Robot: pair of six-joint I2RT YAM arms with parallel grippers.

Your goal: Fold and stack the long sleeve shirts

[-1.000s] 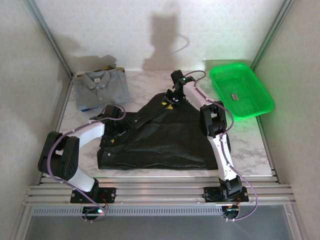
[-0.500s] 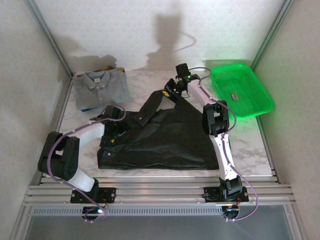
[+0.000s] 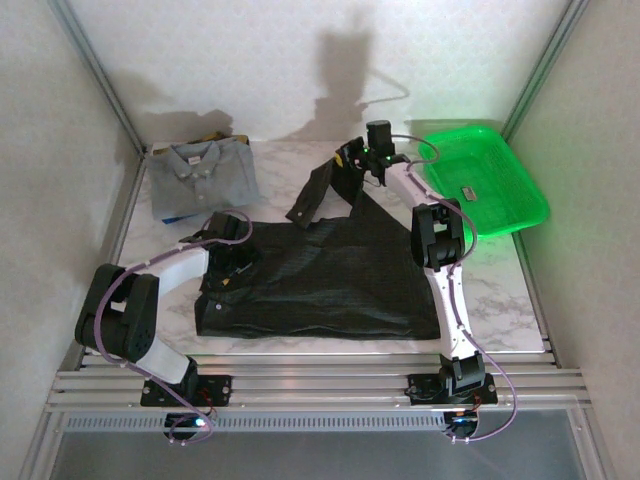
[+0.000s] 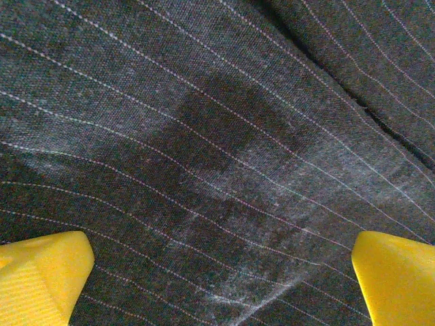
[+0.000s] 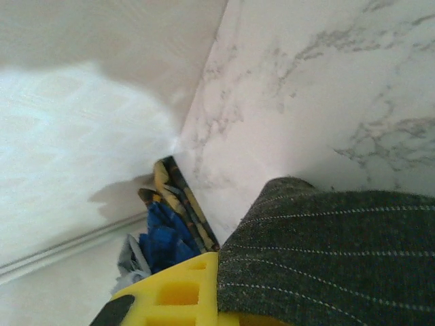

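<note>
Since a second ago the right gripper has climbed from the middle of the top view toward its upper centre, closing as it went. It has taken a sleeve of the dark striped shirt up with it. That sleeve now hangs as a loose flap off the table, with its end pointing toward the lower left. In the right wrist view the gripper is clenched on the pinstriped cloth, which is pinched against a yellow finger at the bottom edge. The rest of the shirt lies flat across the centre and lower centre of the top view. The left gripper is over the shirt's left part, where it was before. In the left wrist view its yellow fingertips sit in the two lower corners, spread wide with nothing but flat striped fabric between them, so it grasps nothing. I cannot tell whether they press on the cloth. A grey-blue shirt lies folded at the upper left, collar away from the arms, on top of some blue and yellow cloth. A green basket sits at the upper right, just beside the right arm.
</note>
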